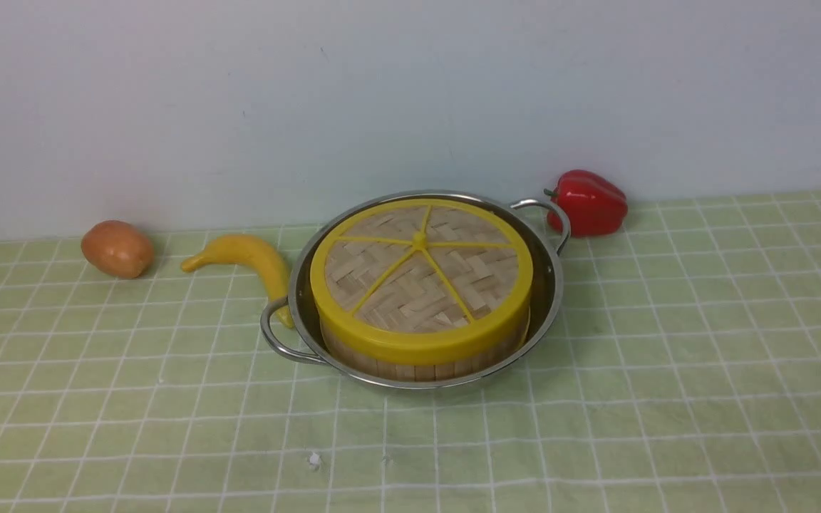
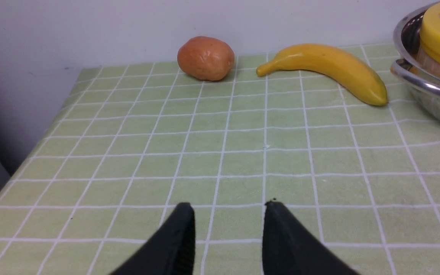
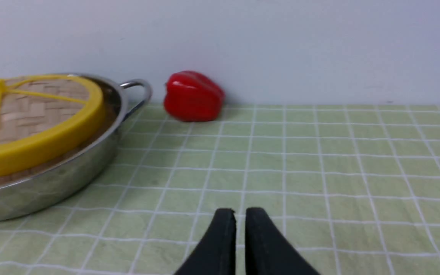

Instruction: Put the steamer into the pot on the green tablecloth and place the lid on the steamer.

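Nearest you lay the green tablecloth [image 1: 596, 427], its white grid wrinkled, running back to a plain pale wall. The left fingers [image 2: 181, 236] stood spread over bare cloth; the right fingers [image 3: 224, 236] were parted by a sliver, pinching nothing. Mid-cloth, the pot [image 1: 556, 299] held the steamer [image 1: 417, 370], with the lid [image 1: 421, 274] seated on top.

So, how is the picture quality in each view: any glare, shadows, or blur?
Front view: even light, faint shadow beside the red pepper. Left wrist view: sharp, glare on the pot rim. Right wrist view: soft focus, the tool and lid slightly blurred.
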Robot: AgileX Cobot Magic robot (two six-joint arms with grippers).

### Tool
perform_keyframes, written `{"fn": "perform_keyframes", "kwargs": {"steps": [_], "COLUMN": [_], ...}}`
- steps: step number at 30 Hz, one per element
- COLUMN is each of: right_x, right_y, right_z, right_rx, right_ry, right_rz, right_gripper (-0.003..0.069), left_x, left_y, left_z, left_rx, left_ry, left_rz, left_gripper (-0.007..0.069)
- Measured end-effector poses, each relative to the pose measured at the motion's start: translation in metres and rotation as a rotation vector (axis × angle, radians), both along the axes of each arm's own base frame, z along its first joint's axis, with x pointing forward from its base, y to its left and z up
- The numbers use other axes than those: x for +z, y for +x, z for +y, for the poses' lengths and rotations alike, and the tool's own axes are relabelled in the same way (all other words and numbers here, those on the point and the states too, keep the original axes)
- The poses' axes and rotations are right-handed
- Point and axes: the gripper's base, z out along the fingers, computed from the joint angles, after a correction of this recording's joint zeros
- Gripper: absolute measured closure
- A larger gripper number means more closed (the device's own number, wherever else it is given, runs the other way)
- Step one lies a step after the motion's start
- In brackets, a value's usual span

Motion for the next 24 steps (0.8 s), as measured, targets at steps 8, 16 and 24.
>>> {"fn": "perform_keyframes", "kwargs": {"steps": [8,16,24], "right_x": [-0.01,-0.011,-0.012], "right_y": [-0.016,-0.017,-0.017], "right_z": [-0.002,-0.002,-0.002], "right_rx": [-0.026,-0.023,-0.022], "right_ry": [-0.004,-0.01,-0.011], "right_rz": [-0.044,-0.034,-0.032], "right_gripper": [0.0567,0.0547,0.0517], "left_x": [0.0,0.0,0.0], "left_y": [0.0,0.0,0.0], "left_z": [0.0,0.0,0.0], "left_rx": [0.0,0.0,0.0], "left_ry": [0.0,0.0,0.0], "left_rz": [0.0,0.0,0.0], "left_gripper": [0.0382,0.0382,0.0382]}}
